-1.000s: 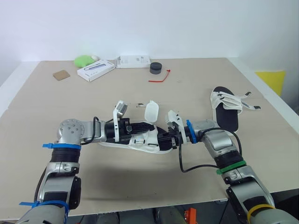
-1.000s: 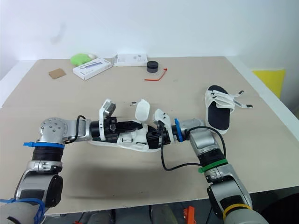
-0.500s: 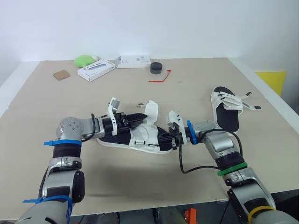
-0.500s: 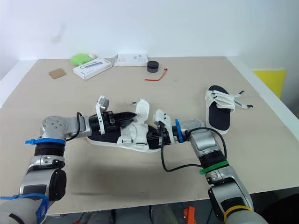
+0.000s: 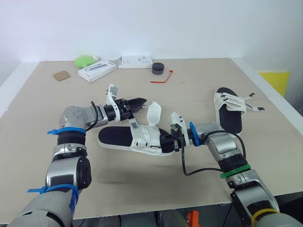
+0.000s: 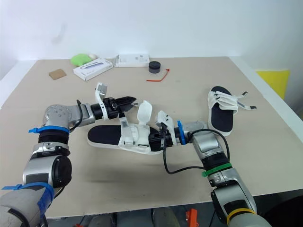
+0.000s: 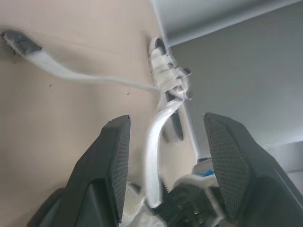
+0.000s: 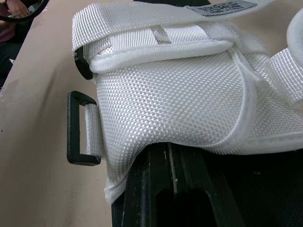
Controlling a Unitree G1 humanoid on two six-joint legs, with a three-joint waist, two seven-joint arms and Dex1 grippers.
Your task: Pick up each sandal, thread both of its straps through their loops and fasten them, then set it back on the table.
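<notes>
The near sandal [image 5: 118, 137], black-soled with white straps, lies flat mid-table. One of its straps [image 5: 153, 114] stands upright. My left gripper [image 5: 141, 101] hovers open just left of that strap, holding nothing; its fingers [image 7: 111, 156] stand well apart in the left wrist view. My right gripper [image 5: 166, 140] is shut on the toe end of this sandal. The right wrist view shows the white woven upper [image 8: 175, 94] and a black loop [image 8: 80, 128] with a short white strap through it. A second sandal [image 5: 229, 112] lies at the right, its straps [image 5: 250, 102] loose.
At the far edge lie a green object [image 5: 85, 60], two white boxes [image 5: 97, 71] [image 5: 135, 61], a black puck [image 5: 157, 69], a red cord [image 5: 162, 78] and a brown card [image 5: 61, 75]. A yellow object [image 5: 274, 81] stands beyond the table's right edge.
My left gripper has lifted off the sandal's middle and swung to the far side, beside the upright strap. The sandal's heel now lies uncovered. The right gripper has stayed put.
</notes>
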